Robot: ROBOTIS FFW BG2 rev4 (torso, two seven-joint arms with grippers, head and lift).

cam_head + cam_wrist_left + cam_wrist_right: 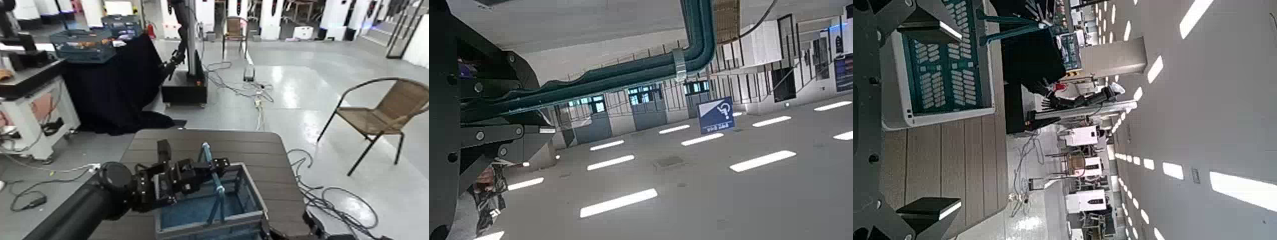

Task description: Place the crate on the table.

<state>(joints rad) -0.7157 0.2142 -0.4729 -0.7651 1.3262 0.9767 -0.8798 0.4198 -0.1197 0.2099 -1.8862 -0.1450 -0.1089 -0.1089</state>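
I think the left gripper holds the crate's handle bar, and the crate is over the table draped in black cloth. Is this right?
Not quite. In the head view the left gripper does hold the handle bar of the crate, but the crate is over the dark brown slatted table. The table draped in black cloth stands farther back on the left.

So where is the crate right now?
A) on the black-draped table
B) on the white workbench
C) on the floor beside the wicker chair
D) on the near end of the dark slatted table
D: in the head view the crate sits on the near end of the dark slatted table, with the left gripper at its handle bar.
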